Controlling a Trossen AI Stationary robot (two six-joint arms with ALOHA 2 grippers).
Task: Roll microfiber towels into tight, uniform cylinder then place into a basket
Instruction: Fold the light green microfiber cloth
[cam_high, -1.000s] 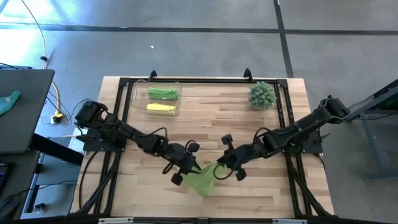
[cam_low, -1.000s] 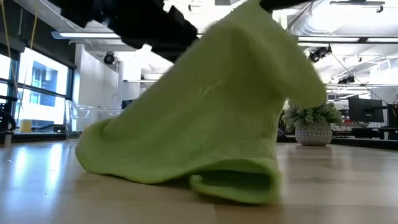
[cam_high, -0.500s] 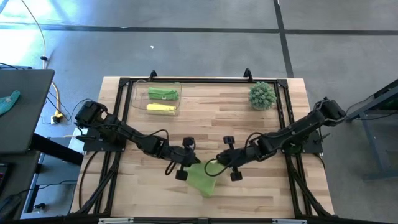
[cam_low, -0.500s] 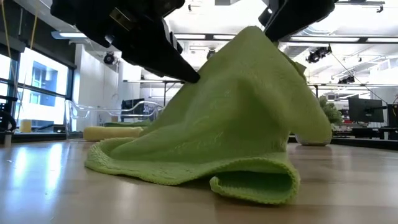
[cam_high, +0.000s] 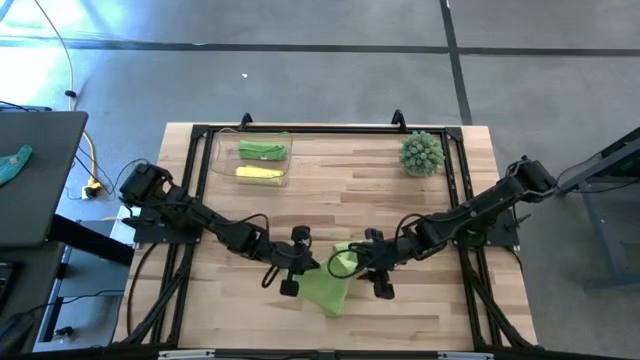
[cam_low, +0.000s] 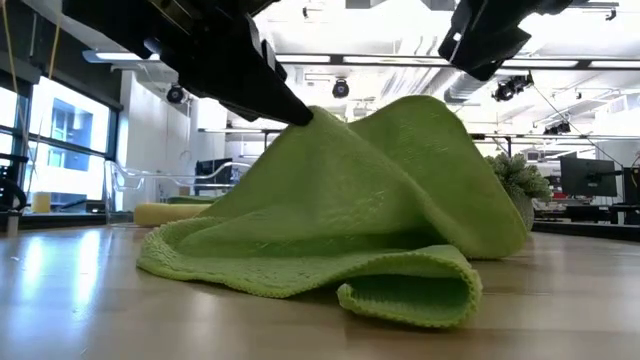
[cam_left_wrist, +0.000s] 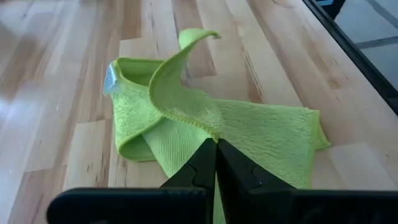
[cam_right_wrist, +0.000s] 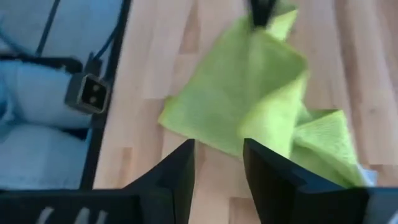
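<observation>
From above, two rolled towels (cam_high: 260, 161) sit in the basket (cam_high: 287, 158); the third green towel (cam_high: 327, 285) lies crumpled near the worktop's (cam_high: 330, 200) front edge, unrolled.

Low view: left fingers (cam_low: 300, 112) pinch its peak.

Left wrist: fingers clamped on cloth.

Right wrist: right fingers (cam_right_wrist: 217, 162) parted, empty.

No writing readable.

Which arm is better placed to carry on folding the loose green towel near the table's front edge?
The left. Its tool is shut on a fold of the green towel, holding it up off the table. The right tool stands open above the cloth, gripping nothing.
</observation>
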